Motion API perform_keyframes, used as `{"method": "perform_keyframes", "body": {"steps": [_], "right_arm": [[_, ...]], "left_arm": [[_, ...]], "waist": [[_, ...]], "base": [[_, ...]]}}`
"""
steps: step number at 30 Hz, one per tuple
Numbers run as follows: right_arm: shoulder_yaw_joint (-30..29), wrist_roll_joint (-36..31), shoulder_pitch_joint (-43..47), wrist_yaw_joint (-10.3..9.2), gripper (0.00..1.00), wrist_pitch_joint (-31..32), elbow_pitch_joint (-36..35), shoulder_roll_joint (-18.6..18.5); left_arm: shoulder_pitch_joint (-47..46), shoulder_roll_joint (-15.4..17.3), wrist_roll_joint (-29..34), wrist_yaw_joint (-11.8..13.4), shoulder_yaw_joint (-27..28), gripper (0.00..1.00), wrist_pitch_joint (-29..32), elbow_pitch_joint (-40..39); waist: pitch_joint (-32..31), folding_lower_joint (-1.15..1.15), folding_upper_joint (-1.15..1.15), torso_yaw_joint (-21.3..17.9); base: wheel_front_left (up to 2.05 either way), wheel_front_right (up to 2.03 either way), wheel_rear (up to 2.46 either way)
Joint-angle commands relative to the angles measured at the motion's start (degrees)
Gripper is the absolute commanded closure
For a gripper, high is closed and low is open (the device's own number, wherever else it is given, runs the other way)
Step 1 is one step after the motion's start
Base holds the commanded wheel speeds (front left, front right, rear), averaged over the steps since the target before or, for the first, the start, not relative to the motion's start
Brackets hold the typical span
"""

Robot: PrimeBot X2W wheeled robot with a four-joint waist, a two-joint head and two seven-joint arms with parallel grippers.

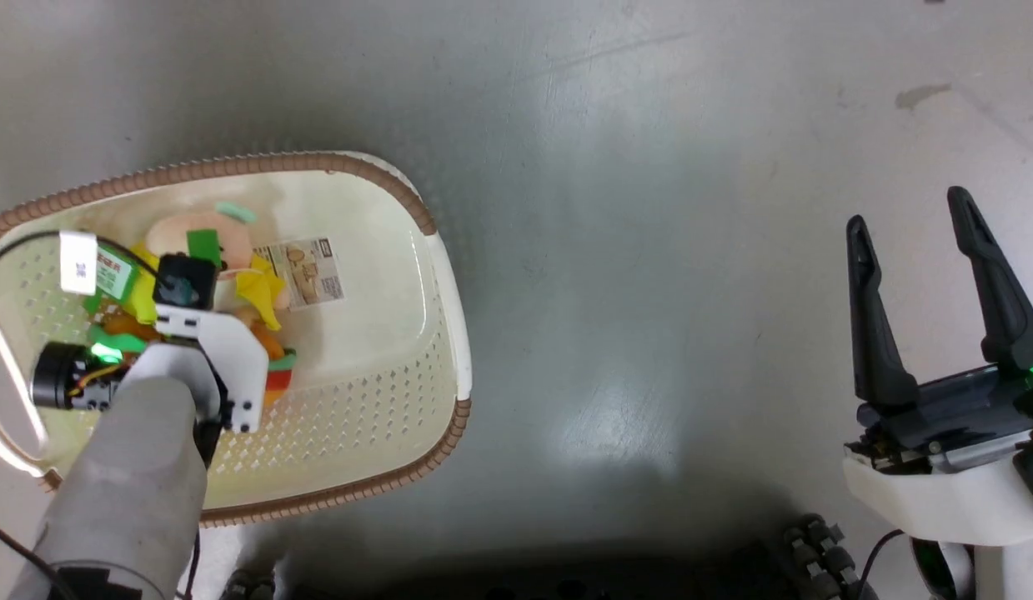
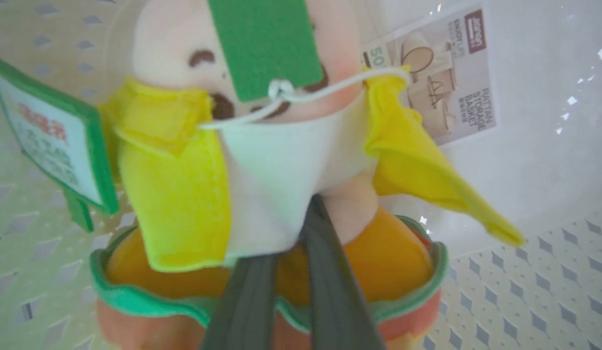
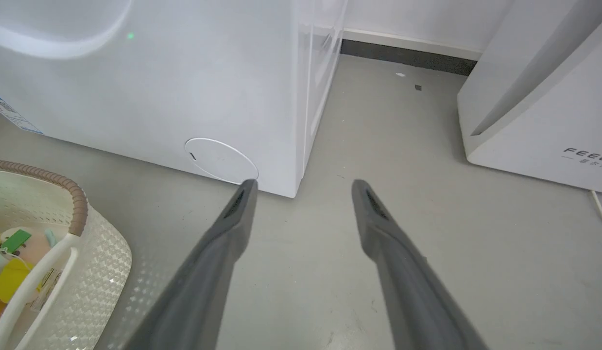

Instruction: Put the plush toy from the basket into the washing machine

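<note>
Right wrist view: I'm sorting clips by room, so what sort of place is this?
Probably a laundry area: a white washing machine stands on a grey floor, a laundry basket before it, another white appliance nearby.

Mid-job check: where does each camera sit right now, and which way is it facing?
Head view: on the head, facing down at the floor and basket; left forearm and open right claw show.
Left wrist view: inside the basket, facing the plush toy; left claw closed on it.
Right wrist view: low over the floor, facing the washing machine; right claw open ahead.
Shared: basket and plush toy appear in all three.
</note>
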Motion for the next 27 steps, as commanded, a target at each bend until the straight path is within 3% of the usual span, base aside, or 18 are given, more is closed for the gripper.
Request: {"method": "perform_keyframes", "body": {"steps": [1, 12, 24, 27], "right_arm": [[0.1, -0.3, -0.8, -0.05, 0.00, -0.3, 0.1, 0.1], [0.4, 0.2, -1.1, -0.05, 0.00, -0.3, 3.6, 0.1], [-0.7, 2.1, 0.9, -0.05, 0.00, -0.3, 8.3, 0.1], [-1.6, 2.6, 2.9, -0.05, 0.00, -0.3, 9.7, 0.1]], "left_arm": [[0.9, -0.6, -0.3, -0.3, -0.1, 1.00, -0.2, 0.2], [5.9, -1.8, -1.3, -1.3, -1.2, 1.00, -5.6, 0.2], [12.9, -3.4, -1.5, -3.8, -3.5, 1.00, -11.4, 0.1], [16.3, -5.0, -3.2, -4.3, -2.6, 1.00, -11.8, -4.8]], "waist": [[-0.8, 0.00, 0.00, 0.0], [-10.9, 0.00, 0.00, 0.3], [-26.4, 0.00, 0.00, 1.8], [-32.1, 0.00, 0.00, 3.2]], "base": [[0.00, 0.00, 0.00], [0.00, 0.00, 0.00], [0.00, 0.00, 0.00], [0.00, 0.00, 0.00]]}}
